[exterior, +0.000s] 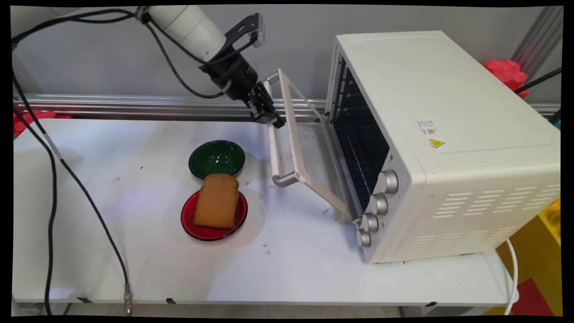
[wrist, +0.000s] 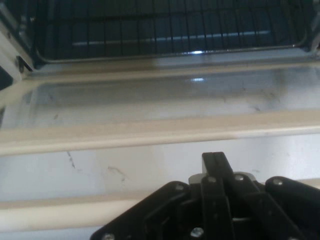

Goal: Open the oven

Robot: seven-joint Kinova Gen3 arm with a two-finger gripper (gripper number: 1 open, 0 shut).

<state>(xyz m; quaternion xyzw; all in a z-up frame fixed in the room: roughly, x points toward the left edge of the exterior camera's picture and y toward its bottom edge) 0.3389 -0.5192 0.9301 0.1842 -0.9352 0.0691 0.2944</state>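
Arm angled down from upper left, jaws shut together — beside oven door handle [exterior: 274, 134], door [exterior: 309, 143] half-open

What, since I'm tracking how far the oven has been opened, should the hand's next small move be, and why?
Probably press the handle a little lower. The door hangs tilted, roughly half open, not flat. The hand, fingers together, sits right at the handle's far end, so a short downward push looks feasible from there.
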